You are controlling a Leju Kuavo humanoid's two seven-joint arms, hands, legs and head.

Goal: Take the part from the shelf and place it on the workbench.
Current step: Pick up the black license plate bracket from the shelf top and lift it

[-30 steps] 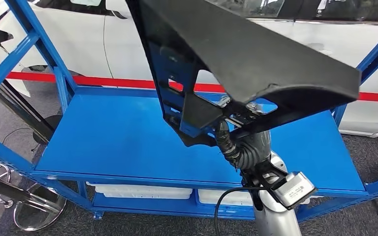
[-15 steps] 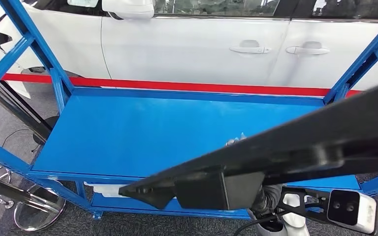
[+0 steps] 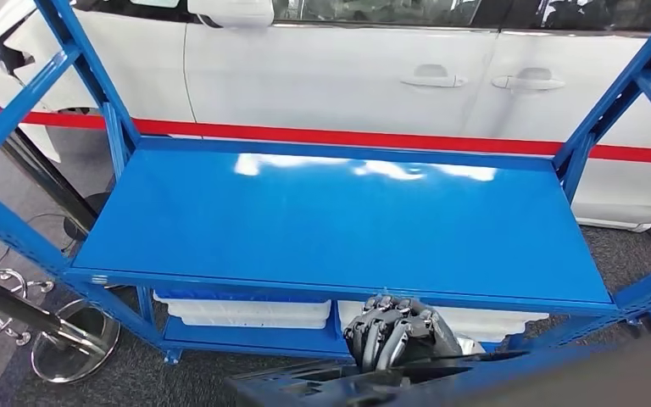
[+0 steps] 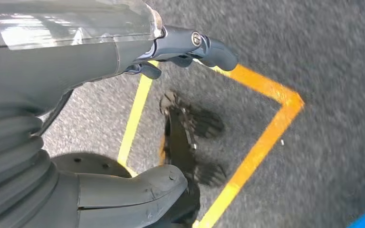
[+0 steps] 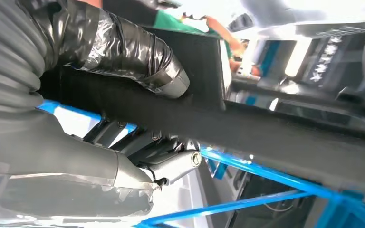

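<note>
The long black plastic part (image 3: 551,371) lies low across the bottom of the head view, off the blue shelf (image 3: 331,229). My right hand (image 3: 392,332) grips it from below, fingers curled over its edge, in front of the shelf's front rim. In the right wrist view the thumb (image 5: 140,54) presses on the black part (image 5: 271,137) while the fingers (image 5: 171,164) wrap under it. My left hand (image 4: 104,61) hangs over the grey floor, thumb and fingers apart, holding nothing.
The shelf's top board is bare blue metal with blue uprights (image 3: 85,76) at the corners. White trays (image 3: 246,310) sit on the lower level. A white car (image 3: 347,68) and red band (image 3: 373,140) stand behind. A chrome stool base (image 3: 72,343) is at the lower left.
The black part has come down from high before the camera to the bottom of the picture, my right hand still gripping it. The shelf board now shows in full.
</note>
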